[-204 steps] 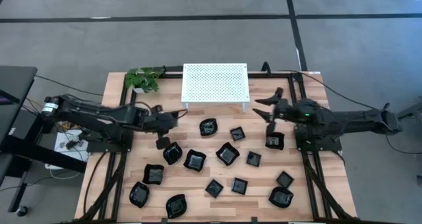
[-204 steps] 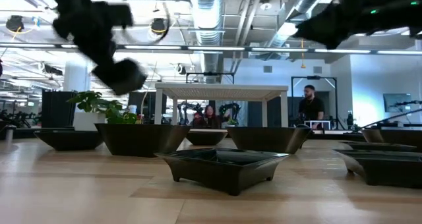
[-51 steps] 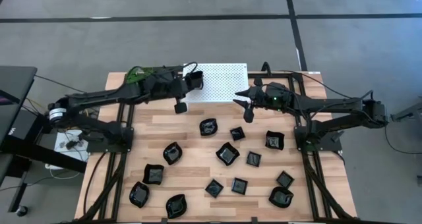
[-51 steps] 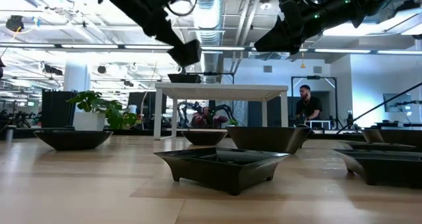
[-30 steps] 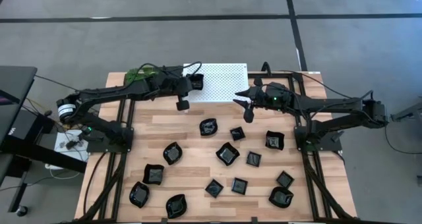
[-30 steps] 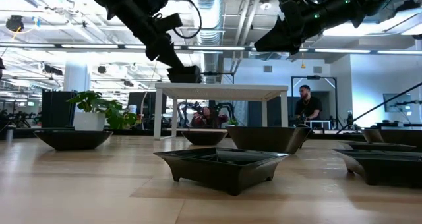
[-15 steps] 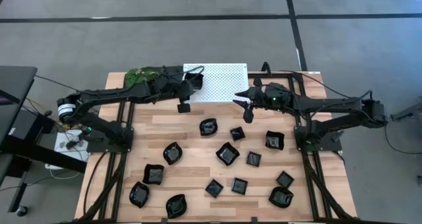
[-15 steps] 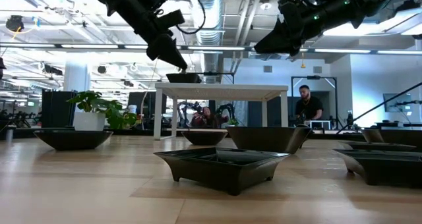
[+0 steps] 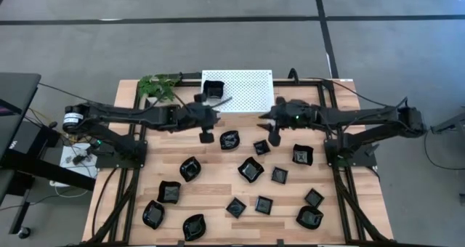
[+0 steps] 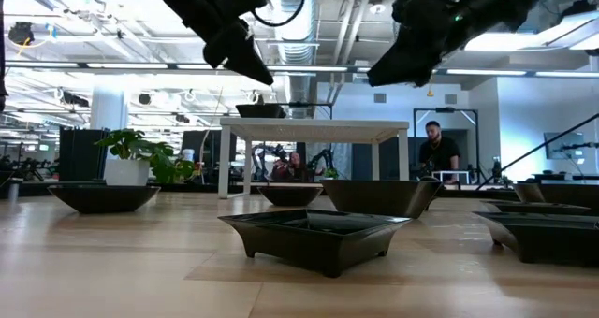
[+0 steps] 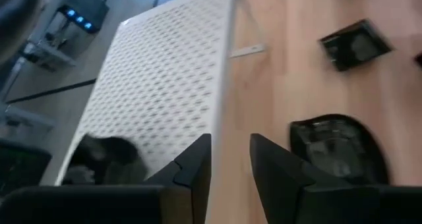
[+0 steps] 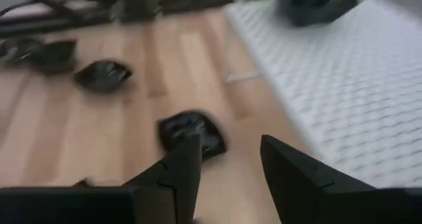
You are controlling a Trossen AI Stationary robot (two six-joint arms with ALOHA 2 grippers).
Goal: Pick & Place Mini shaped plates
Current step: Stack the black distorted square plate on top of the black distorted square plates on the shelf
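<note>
Several mini shaped plates, small and glossy black, lie on the wooden table [image 9: 211, 156], among them one [image 9: 229, 139] below the rack. One more plate [image 9: 212, 88] sits by its base on the white perforated rack [image 9: 243, 91], near its far left corner; it also shows in the low view [image 10: 260, 110]. My left gripper [image 9: 216, 116] hovers open near the rack's front edge, with nothing between its fingers [image 11: 198, 168]. My right gripper [image 9: 263, 121] hovers open off the rack's front right corner, above the table, also holding nothing [image 12: 227, 161].
A green potted plant [image 9: 158, 87] stands left of the rack. Black frame rails [image 9: 131, 167] run along the table's left and right sides. Bare wood lies between the rack and the plates. People sit in the room beyond the table [image 10: 440, 150].
My left gripper has let go of the plate on the rack's far left corner. It has drawn back toward the table's near edge and to the right, and the plate stays where it was set. My right gripper has shifted slightly toward the near edge and tipped downward.
</note>
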